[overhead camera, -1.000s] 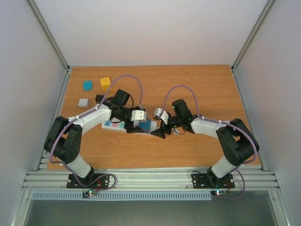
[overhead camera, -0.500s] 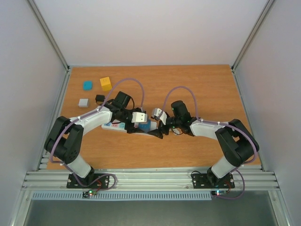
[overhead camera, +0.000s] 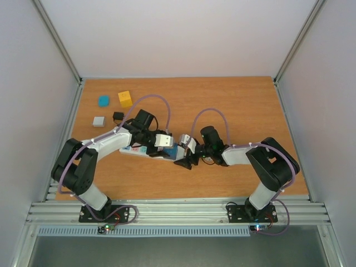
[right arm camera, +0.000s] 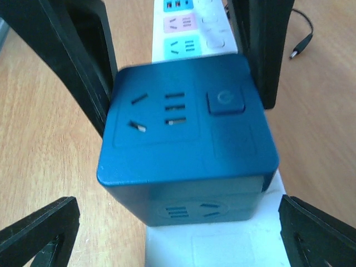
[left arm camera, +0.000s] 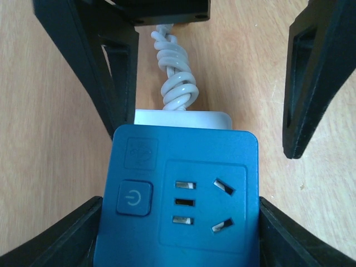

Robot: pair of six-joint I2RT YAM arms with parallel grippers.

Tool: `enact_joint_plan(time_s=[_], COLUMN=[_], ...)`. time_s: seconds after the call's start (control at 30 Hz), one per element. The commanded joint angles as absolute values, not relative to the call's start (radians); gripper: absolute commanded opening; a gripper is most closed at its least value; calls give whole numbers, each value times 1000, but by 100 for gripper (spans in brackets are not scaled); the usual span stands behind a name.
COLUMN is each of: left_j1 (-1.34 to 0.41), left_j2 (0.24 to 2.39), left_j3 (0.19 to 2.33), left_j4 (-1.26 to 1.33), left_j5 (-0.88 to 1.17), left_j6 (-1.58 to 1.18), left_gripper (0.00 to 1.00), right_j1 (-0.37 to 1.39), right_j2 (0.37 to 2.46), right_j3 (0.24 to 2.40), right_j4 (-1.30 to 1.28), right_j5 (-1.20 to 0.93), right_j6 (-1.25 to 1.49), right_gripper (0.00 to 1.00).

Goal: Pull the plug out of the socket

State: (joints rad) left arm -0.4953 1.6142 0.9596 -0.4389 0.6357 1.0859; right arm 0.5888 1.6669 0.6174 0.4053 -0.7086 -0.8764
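Note:
The white power strip (overhead camera: 135, 149) lies on the wooden table, and its pastel outlets show in the right wrist view (right arm camera: 181, 25). A blue cube-shaped plug adapter (overhead camera: 173, 149) sits plugged into the strip's cord end (right arm camera: 183, 133) (left arm camera: 183, 189). My left gripper (overhead camera: 166, 151) (left arm camera: 178, 236) has a finger pressed to each side of the cube. My right gripper (overhead camera: 185, 161) (right arm camera: 178, 239) is open wide. It straddles the strip's end by the coiled white cord (left arm camera: 178, 83), without touching the cube.
A yellow block (overhead camera: 125, 98), a teal block (overhead camera: 103, 100), a grey block (overhead camera: 99, 120) and a small black item (overhead camera: 117, 116) lie at the back left. A thin black cable tip (right arm camera: 303, 41) lies beside the strip.
My right gripper has moved left and down toward the blue cube. It now straddles the strip's end. The left arm has barely shifted.

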Motion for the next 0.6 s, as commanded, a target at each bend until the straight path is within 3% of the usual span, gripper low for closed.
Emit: enact_joint_plan(time_s=[0.0,0.57], left_j1=[-502,-486], left_j2=[1583,1580], left_j3=[921,943], left_j4=[-522,-630], left_j5=[654,735], left_j6=[1127,1164], left_gripper=[50,44], right_j1=[616,688], right_j2=[1699,1763], right_j3=[596,559], right_j4=[511,543], right_j5=[-667,-590], right_j6=[-868,-922], right_gripper=[99,96])
